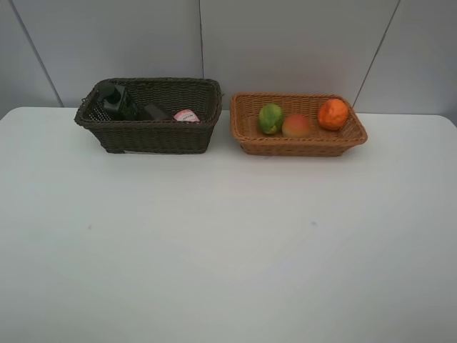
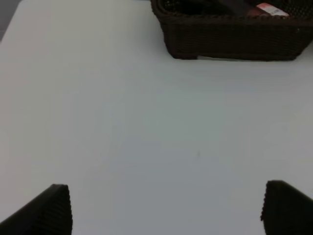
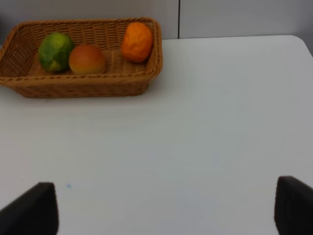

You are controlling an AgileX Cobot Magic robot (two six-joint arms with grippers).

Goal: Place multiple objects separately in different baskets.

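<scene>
The dark brown basket [image 1: 146, 134] stands at the back left. It holds the dark green pump bottle [image 1: 118, 100], a dark cup-like item [image 1: 156, 111] and the pink bottle [image 1: 187, 115]. The light orange-brown basket [image 1: 300, 146] stands at the back right with the green fruit [image 1: 270, 118], the peach [image 1: 296, 126] and the orange [image 1: 333, 113]. Neither arm shows in the exterior view. My left gripper [image 2: 168, 210] is open and empty, well short of the dark basket [image 2: 234, 39]. My right gripper [image 3: 164, 208] is open and empty, well short of the light basket [image 3: 78, 85].
The white table [image 1: 228, 243] runs from the baskets to the front edge. A grey panelled wall [image 1: 285, 43] stands right behind the baskets. The table's right edge [image 3: 305, 44] shows in the right wrist view.
</scene>
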